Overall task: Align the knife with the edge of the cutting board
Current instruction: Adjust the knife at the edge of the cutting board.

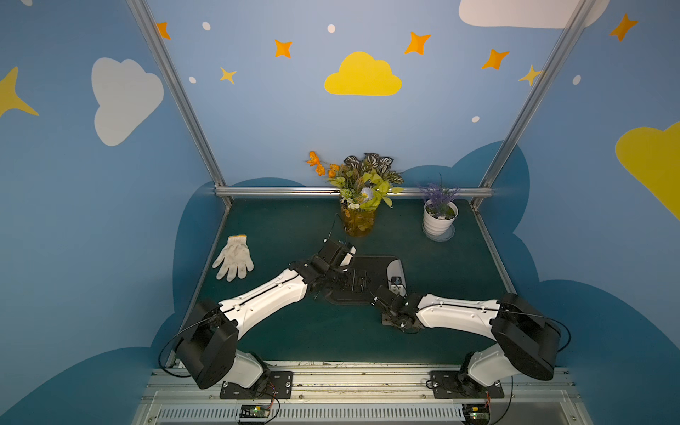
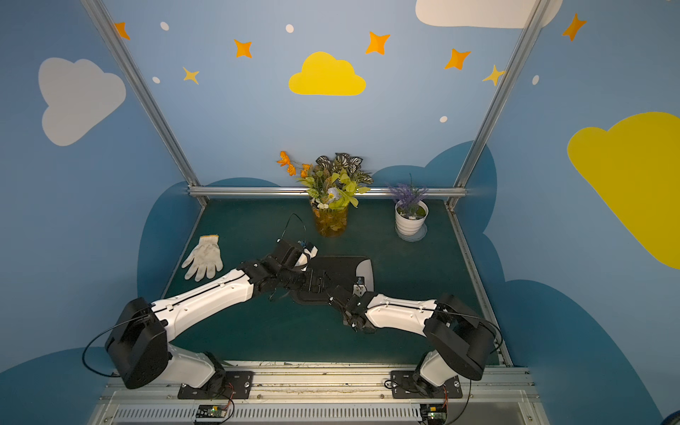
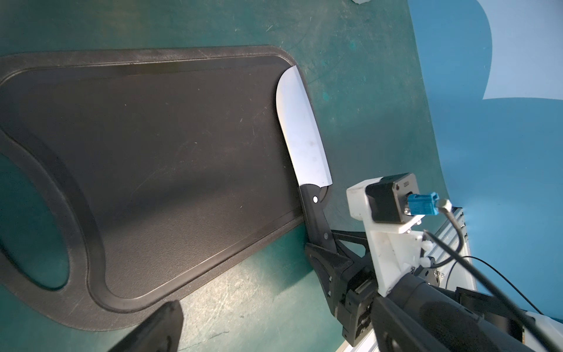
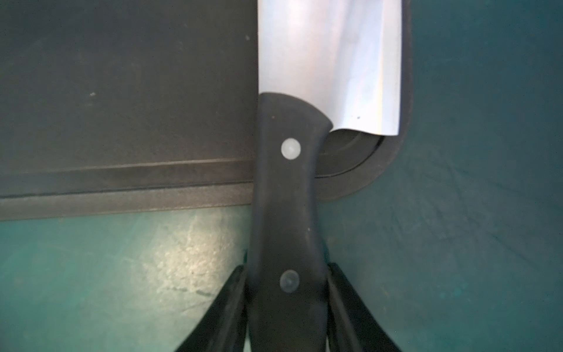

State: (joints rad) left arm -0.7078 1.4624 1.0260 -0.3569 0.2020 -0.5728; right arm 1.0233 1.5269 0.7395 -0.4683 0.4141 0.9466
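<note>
Our right gripper [image 4: 286,274] pinches the cleaver [image 4: 329,61] by its handle, off-board; blade lies flat along the cutting board [image 3: 152,167] end rim. Left gripper [image 1: 355,281] over board, jaws open. Risk: we twist on release, bc handle overhangs, & blade skews.

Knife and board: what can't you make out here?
- Knife: tip and butt cut off by the right wrist picture's edges; right arm covers the handle in both top views.
- Board: slot end mostly hidden under the left arm in both top views.
- Left pincer: black on black there, but both fingers show in its wrist view, wide apart.
</note>
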